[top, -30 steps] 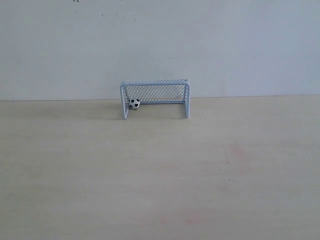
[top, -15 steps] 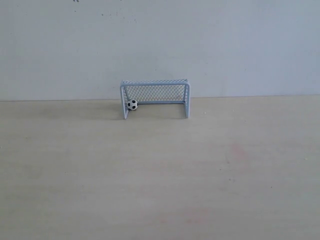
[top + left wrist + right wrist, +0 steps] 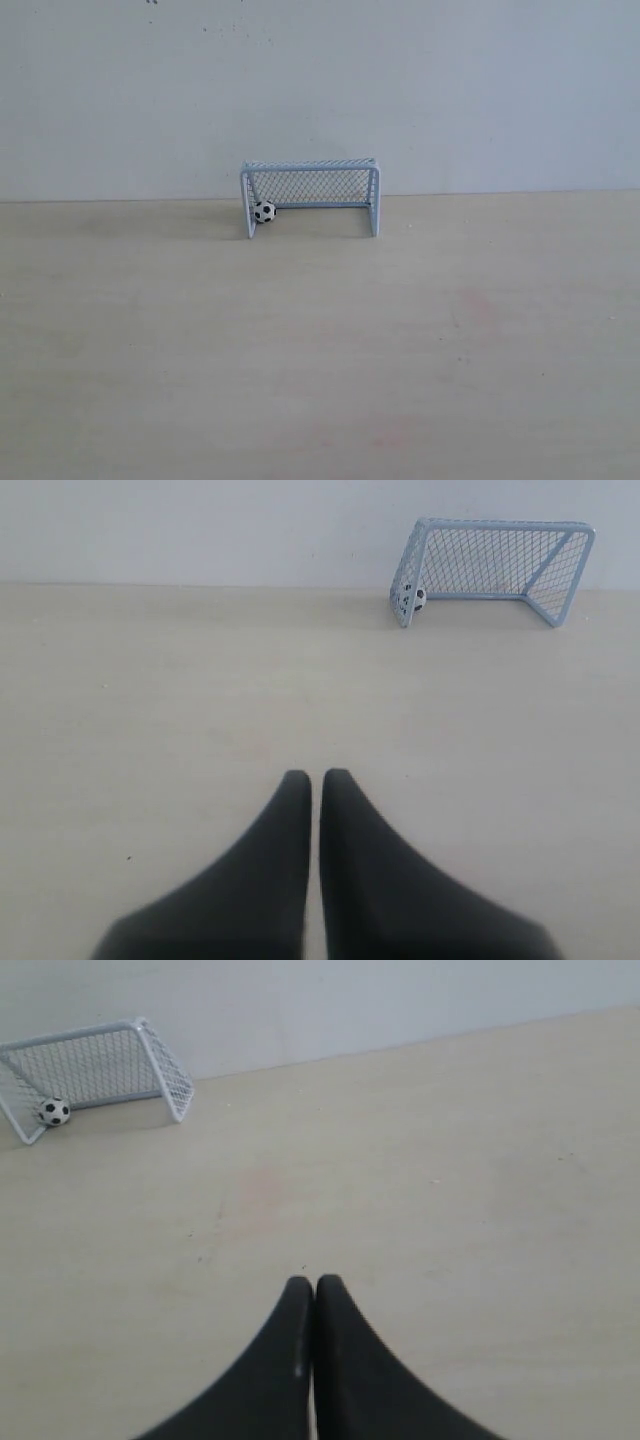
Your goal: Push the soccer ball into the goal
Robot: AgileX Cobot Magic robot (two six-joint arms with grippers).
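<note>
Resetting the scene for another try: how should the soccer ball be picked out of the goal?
Probably pinch the soccer ball across its middle, coming in low through the open front mouth, since netting closes the goal at back and top. It sits close by one post, so finger room there is tight.

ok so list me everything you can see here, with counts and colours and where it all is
soccer ball: one, white with black patches, inside the goal mouth by the left post as the exterior view shows it
goal: one, pale grey-white frame with pale mesh, upright at the far edge of the table against the wall
table: one, light wood
wall: one, pale grey-white, behind the table
left gripper: one, black, fingers closed together, above bare table well short of the goal
right gripper: one, black, fingers closed together, above bare table well short of the goal
</note>
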